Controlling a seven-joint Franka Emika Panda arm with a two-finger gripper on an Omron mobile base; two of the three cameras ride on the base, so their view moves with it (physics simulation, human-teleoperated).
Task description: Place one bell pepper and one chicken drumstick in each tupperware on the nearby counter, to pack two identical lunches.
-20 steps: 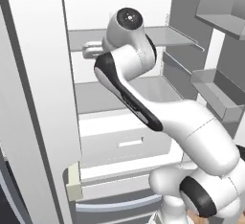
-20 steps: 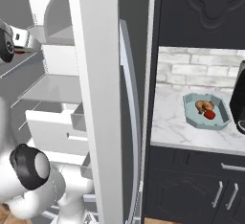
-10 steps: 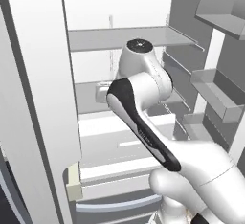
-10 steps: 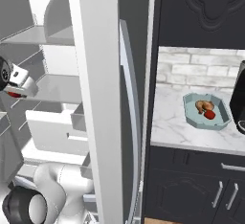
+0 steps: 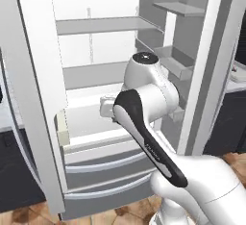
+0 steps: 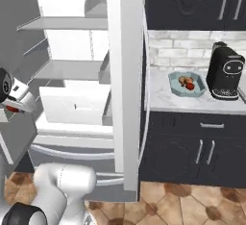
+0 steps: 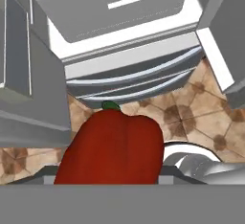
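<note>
Your white arm's two-finger gripper (image 6: 14,105) is clamped on a glossy red rounded bell pepper (image 7: 112,149), which in the hand view sits hard against the camera, green stem pointing away, above the terracotta floor tiles (image 7: 191,110). Behind it stands the tall white open refrigerator (image 5: 91,51), its flat shelves (image 5: 103,25) bare and smooth, its pale drawer (image 7: 115,5) squared off with a slot handle; the curved grey lower drawer fronts (image 5: 98,171) run just below. In the left base view your arm's dark-banded elbow (image 5: 144,132) hangs in front of the fridge opening, between the two open doors, with clear air around it. In the right base view the edge of the fridge door (image 6: 126,75) stands between your gripper and the veined marble counter (image 6: 187,101), well apart to the right. There the pale teal octagonal tupperware (image 6: 174,81) holds a second red pepper (image 6: 190,86) and a golden-brown chicken drumstick (image 6: 183,80), just beside the black coffee machine (image 6: 225,71).
</note>
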